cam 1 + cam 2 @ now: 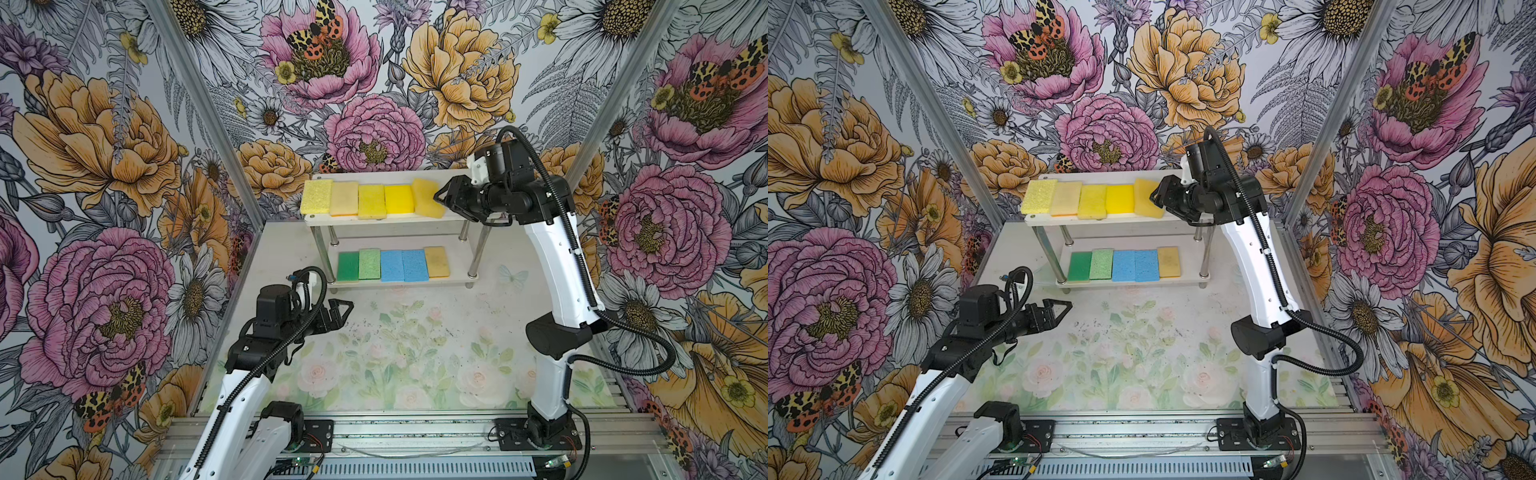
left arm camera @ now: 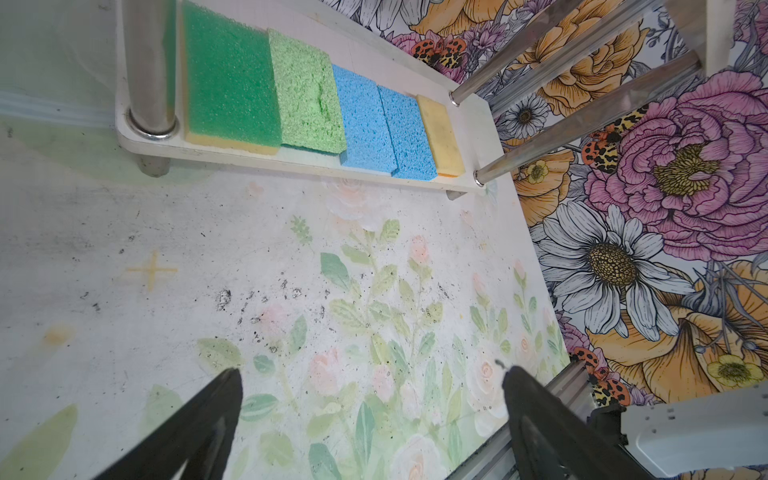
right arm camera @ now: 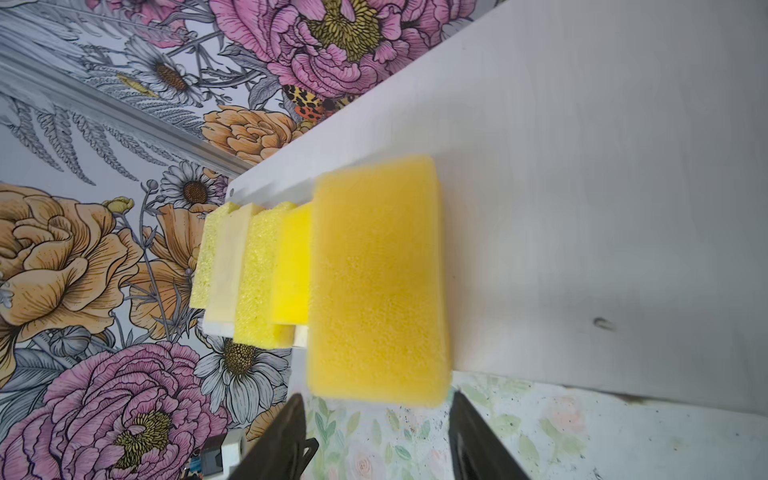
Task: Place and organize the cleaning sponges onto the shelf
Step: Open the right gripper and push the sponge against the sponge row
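Right claw spread beside the end sponge, which sits crooked on the shelf top, overhanging its front edge, so I reckon a brush as I back off could drag it down; left claw idle, spread

Floral wallpaper of pink and orange peonies, daisies and moths covers the back and both sides. Aluminium corner posts divide the walls. The scuffed tabletop, lower centre, bears pale roses.

Sponges look porous and matt, shelf boards smooth, posts shiny metal.
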Robot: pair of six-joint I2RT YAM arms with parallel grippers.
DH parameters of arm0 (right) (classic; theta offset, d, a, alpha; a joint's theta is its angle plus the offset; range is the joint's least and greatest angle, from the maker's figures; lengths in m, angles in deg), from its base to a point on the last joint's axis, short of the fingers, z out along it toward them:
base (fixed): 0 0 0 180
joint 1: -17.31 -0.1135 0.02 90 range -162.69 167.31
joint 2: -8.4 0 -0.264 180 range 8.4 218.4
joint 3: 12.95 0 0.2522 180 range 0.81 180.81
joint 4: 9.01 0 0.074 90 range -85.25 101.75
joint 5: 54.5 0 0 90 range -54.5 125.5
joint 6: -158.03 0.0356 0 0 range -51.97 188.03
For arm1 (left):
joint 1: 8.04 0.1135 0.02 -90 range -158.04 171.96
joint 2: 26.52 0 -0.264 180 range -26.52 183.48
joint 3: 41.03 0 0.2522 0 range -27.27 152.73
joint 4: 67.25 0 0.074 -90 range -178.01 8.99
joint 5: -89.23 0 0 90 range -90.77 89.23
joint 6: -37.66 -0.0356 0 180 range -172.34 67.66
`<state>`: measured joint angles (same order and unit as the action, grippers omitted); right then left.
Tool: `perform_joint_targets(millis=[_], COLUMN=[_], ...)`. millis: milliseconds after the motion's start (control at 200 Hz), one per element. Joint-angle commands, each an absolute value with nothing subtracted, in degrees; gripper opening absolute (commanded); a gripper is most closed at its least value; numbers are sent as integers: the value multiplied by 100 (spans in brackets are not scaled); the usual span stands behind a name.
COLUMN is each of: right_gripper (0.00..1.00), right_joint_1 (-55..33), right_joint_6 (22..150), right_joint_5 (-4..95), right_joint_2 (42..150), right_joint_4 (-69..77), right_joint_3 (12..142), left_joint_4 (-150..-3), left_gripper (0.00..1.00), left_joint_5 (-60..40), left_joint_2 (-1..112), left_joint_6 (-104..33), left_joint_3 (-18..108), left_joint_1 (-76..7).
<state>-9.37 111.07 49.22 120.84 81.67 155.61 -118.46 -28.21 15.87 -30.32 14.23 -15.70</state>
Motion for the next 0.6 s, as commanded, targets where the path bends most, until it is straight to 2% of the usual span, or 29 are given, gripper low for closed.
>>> perform_joint_targets(millis=[0,160,590], right_gripper=[56,56,56], right_joint_1=[-1508,-1832,-1824], right_joint_6=[10674,10795,10704], right_joint_5=[5143,5637,5264], right_joint_2=[11701,12013,12333], right_joint_4=[7623,7436,7436], right_joint_3=[15576,15735,15768], left_joint_4=[-11754,-11749,-11756], left_gripper=[99,99,99], left_joint_5=[-2743,-2750,-2736], left_joint_2=[1557,1576,1531], left_joint_6=[-3186,-3189,-3186], left_joint_3=[1386,1390,1382], left_joint_1=[-1591,-1586,-1610])
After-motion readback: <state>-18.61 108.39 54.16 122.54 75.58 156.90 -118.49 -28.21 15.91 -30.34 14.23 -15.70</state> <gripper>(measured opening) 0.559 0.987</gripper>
